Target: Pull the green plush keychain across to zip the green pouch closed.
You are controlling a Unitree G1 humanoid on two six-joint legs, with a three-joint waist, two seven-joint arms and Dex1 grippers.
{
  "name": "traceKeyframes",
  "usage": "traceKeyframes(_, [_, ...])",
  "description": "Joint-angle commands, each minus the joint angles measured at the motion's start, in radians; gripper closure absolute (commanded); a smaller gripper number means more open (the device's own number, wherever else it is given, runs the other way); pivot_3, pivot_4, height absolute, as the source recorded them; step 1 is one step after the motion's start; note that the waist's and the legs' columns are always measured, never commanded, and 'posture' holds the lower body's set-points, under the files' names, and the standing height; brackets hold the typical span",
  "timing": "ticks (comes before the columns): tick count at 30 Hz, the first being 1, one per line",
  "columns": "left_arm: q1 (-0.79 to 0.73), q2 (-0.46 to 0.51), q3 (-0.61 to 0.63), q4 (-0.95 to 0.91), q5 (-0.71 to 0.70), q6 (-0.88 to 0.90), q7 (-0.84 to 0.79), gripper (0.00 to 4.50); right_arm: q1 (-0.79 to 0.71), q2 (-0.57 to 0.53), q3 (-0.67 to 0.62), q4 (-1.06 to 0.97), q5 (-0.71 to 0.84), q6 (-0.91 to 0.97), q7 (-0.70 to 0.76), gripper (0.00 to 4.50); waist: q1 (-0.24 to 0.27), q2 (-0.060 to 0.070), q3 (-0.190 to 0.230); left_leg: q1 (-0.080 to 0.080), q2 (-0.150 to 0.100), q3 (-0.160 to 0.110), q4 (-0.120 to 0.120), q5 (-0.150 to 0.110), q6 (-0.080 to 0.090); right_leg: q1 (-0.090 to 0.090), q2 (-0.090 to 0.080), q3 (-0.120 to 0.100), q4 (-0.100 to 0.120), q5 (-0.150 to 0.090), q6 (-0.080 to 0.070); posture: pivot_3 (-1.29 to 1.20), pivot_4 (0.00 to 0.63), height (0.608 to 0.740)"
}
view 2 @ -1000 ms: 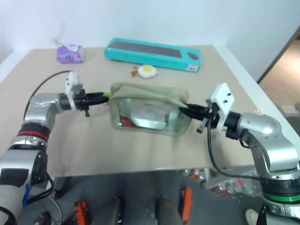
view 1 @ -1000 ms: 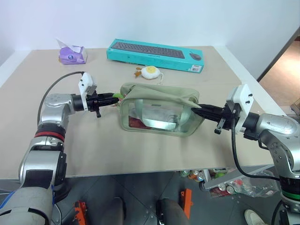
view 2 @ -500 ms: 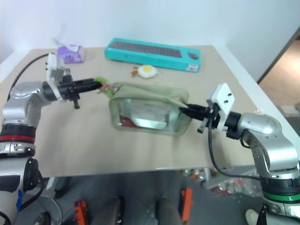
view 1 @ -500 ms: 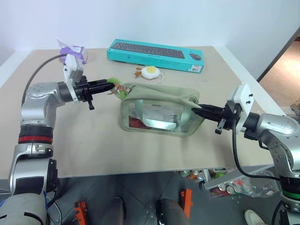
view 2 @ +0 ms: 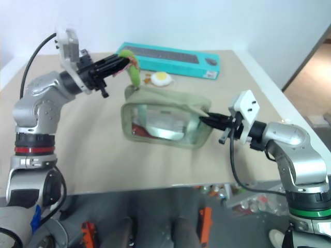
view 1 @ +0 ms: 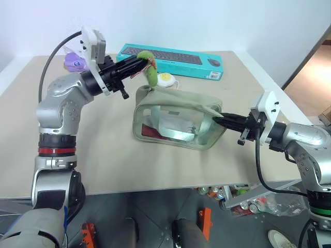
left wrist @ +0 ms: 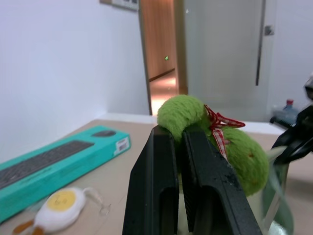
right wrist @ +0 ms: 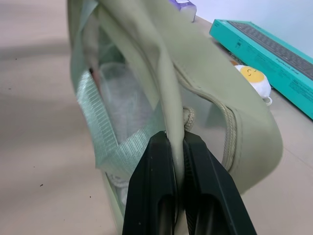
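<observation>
The green pouch (view 1: 176,120), pale sage with a clear window, lies in the middle of the table. My left gripper (view 1: 140,62) is raised above the pouch's left end, shut on the green plush keychain (view 1: 151,73), a fuzzy lime toy with a red checked ribbon (left wrist: 221,128). The keychain hangs from the fingers down to the pouch's lifted left corner. My right gripper (view 1: 219,120) is shut on the fabric at the pouch's right end (right wrist: 173,125), level with the table.
A teal keyboard box (view 1: 170,59) lies at the back of the table. A white-and-yellow egg plush (view 1: 165,79) sits just behind the pouch. A purple tissue pack (view 1: 74,62) is at the back left. The table's right edge is close to my right arm.
My left gripper has risen and moved right with the keychain, lifting the pouch's left corner. The right gripper has stayed put on the pouch's right end.
</observation>
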Motion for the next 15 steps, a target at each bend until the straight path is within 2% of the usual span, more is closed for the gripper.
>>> traceKeyframes(1, [-0.052,-0.021,0.017,-0.073,-0.057,0.019,0.028,4.42,-0.013,-0.011,-0.01,-0.014,0.001,-0.002,0.001,4.5,0.0,0.0,0.0,0.0,0.0,0.0,0.0,0.0,0.0,0.0,0.0,0.0,0.0,0.0,0.0,0.0,0.15,0.74])
traceKeyframes(9, [-0.026,-0.091,-0.016,-0.209,-0.148,0.129,0.065,4.42,-0.006,-0.014,-0.019,-0.02,0.004,0.0,0.0,4.5,0.0,0.0,0.0,0.0,0.0,0.0,0.0,0.0,0.0,0.0,0.0,0.001,0.0,0.0,0.0,0.0,0.15,0.74])
traceKeyframes(14, [0.008,-0.051,-0.038,-0.225,-0.149,0.159,0.029,4.42,-0.004,-0.014,-0.021,-0.024,0.003,0.001,-0.003,4.5,0.0,0.0,0.0,0.0,0.0,0.001,0.0,0.0,0.0,0.0,0.0,0.002,0.0,0.0,0.0,0.0,0.15,0.74])
traceKeyframes(15, [0.016,-0.019,-0.05,-0.213,-0.123,0.142,0.001,4.42,-0.002,-0.014,-0.022,-0.025,0.004,0.002,-0.003,4.5,0.0,0.0,0.0,0.001,0.0,0.001,0.0,0.0,0.0,0.0,0.0,0.002,0.0,0.0,0.0,0.0,0.15,0.74])
